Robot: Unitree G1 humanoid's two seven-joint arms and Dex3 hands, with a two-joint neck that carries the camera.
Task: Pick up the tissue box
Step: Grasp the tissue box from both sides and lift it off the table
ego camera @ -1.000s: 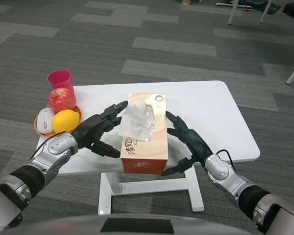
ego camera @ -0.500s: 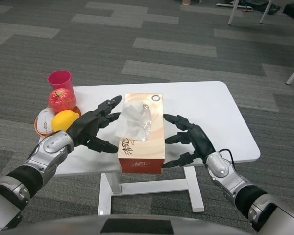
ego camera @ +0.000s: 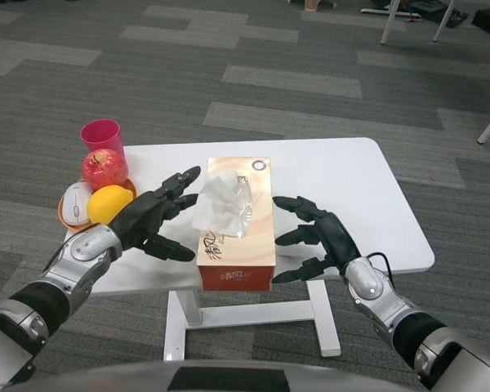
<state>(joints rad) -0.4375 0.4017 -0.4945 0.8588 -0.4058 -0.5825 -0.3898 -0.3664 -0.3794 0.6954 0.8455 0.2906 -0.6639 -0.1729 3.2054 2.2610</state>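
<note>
Tissue box (ego camera: 237, 224) sits centre frame on the white table (ego camera: 343, 188), long side running away from the camera, near end at the front table edge, a tissue (ego camera: 224, 204) sticking out the top. Left hand (ego camera: 147, 219) is just left of the box, fingers spread, holding nothing — fingertips near the box's left wall, contact unclear. Right hand (ego camera: 320, 238) is just right of the box, fingers apart and curled toward it, holding nothing, fingertips right at the right wall, contact unclear.

Step in hand: squeeze from both sides. To do it well, I'd bring both palms in level and opposite each other at mid-length of the box, press evenly so the cardboard doesn't buckle or twist, then lift straight up. Right hand looks lower and nearer the front end than the left — even that out first or the box may pivot.

Left of frame: plate (ego camera: 67, 214) with lemon (ego camera: 110, 203) and mouse (ego camera: 76, 200), apple (ego camera: 104, 167) and pink cup (ego camera: 102, 135) behind — close to the left forearm, watch the elbow.
</note>
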